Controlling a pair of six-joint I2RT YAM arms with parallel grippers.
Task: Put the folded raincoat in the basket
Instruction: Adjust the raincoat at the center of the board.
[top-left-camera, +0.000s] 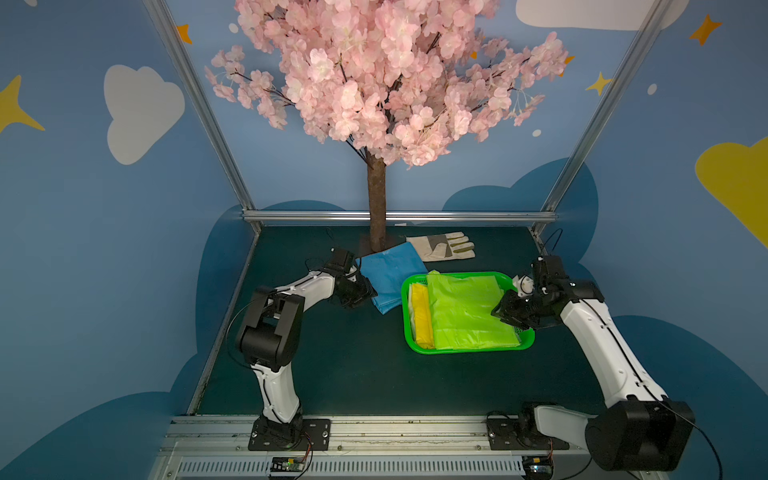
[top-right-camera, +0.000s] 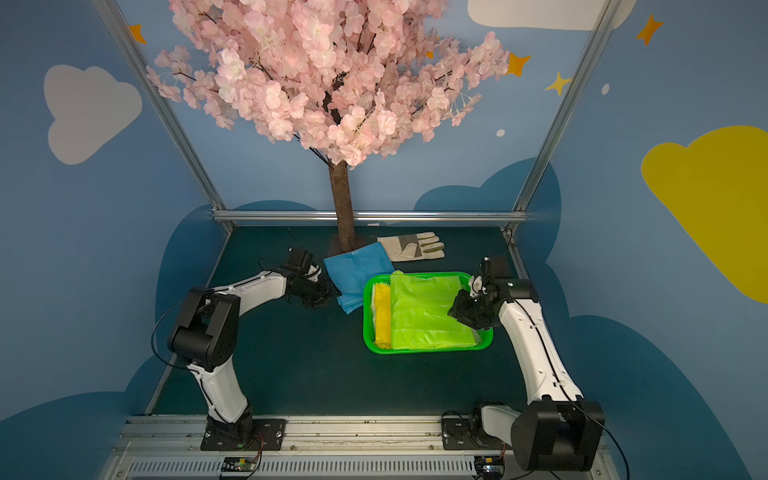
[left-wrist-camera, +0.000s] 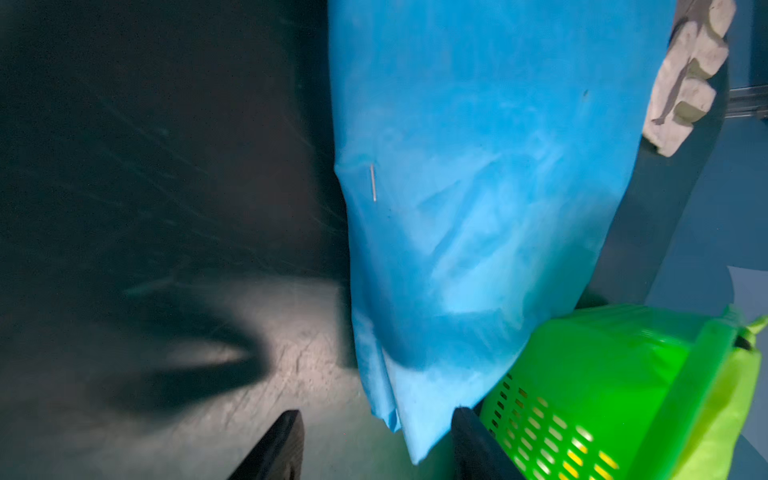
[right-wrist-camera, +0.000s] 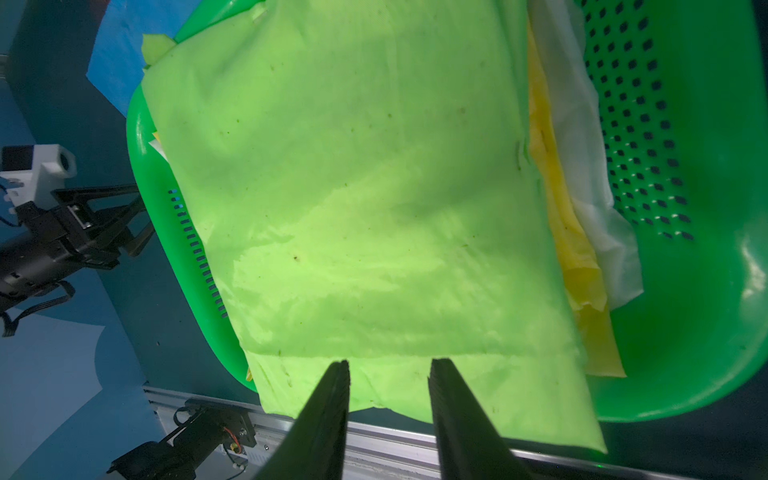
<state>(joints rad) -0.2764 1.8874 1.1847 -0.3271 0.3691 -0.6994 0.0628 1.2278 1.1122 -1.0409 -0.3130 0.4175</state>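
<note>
Now we work blue folded raincoat (top-left-camera: 390, 272): flat on tabletop (top-left-camera: 332, 374), just beside basket (top-left-camera: 457, 351), not yet in. Left gripper (left-wrist-camera: 378, 444) released, raincoat corner between jaws; we pinch all layers, lift clear of rim. Right gripper (right-wrist-camera: 388, 374) released over lime raincoat (top-left-camera: 465, 307) already in basket.

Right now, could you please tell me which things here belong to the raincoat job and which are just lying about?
Belongs to the job: basket; blue raincoat, folded on the table beside it; lime raincoat, yellow raincoat and white raincoat, already in the basket.
Just lying about: work glove; blossom tree.
</note>
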